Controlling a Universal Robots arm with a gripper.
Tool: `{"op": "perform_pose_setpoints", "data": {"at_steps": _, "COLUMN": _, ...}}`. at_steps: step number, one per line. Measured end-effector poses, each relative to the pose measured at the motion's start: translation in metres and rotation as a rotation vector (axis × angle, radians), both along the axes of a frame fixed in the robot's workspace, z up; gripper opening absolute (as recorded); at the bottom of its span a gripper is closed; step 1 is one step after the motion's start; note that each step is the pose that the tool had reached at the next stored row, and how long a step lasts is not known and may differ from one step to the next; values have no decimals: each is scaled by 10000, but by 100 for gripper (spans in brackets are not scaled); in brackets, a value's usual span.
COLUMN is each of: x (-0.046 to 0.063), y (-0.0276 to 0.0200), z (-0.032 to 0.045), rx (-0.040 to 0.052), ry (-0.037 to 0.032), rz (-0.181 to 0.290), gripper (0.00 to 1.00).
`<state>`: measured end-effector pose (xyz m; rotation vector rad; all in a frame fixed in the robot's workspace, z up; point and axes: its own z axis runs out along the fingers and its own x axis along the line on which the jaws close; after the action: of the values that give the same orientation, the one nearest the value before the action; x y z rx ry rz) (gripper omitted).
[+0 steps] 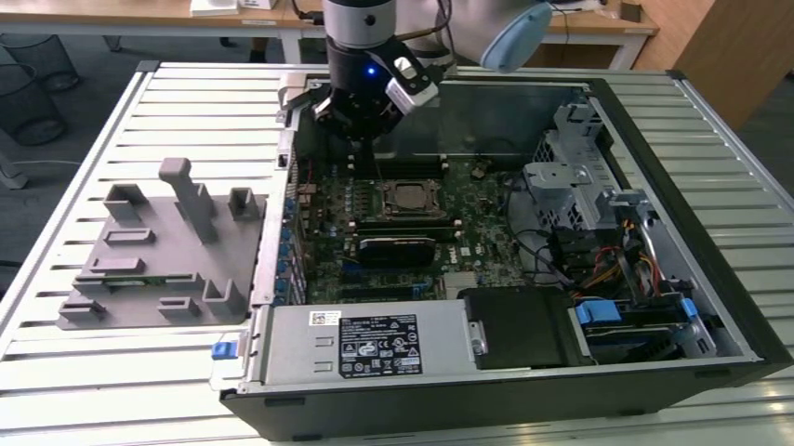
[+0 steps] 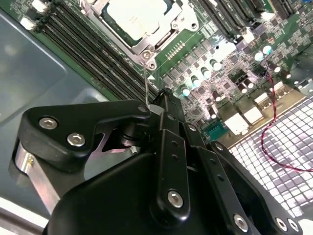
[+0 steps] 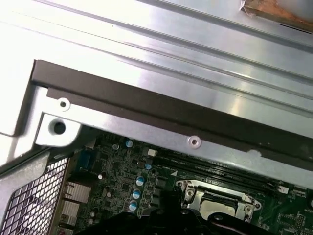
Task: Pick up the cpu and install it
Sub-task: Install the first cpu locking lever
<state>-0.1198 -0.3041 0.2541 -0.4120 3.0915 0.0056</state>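
The cpu (image 1: 403,197) lies flat in the motherboard's socket, inside a metal frame, near the middle of the open computer case (image 1: 694,186). In the second wrist view the cpu (image 2: 134,17) shows a pale silver top with the frame around it. My gripper (image 1: 360,130) hangs above the board's far side, beyond the memory slots, apart from the cpu. The black gripper (image 2: 155,103) is shut and holds the end of the socket's thin metal lever. In the first wrist view the socket frame (image 3: 215,203) shows below the case's dark rim (image 3: 161,107).
A grey plastic tray (image 1: 149,251) with upright blocks sits on the slatted table at the exterior view's left. A power supply (image 1: 360,344) fills the case's near side. Drive cages and cable bundles (image 1: 596,251) crowd the exterior view's right. A thin red wire (image 2: 274,132) crosses the perforated rear panel.
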Motion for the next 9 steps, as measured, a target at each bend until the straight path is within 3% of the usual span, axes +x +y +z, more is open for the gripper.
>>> {"op": "perform_pose_setpoints", "data": {"at_steps": 9, "x": 116, "y": 3, "z": -1, "rx": 1, "ry": -1, "rz": -152, "gripper": 11}}
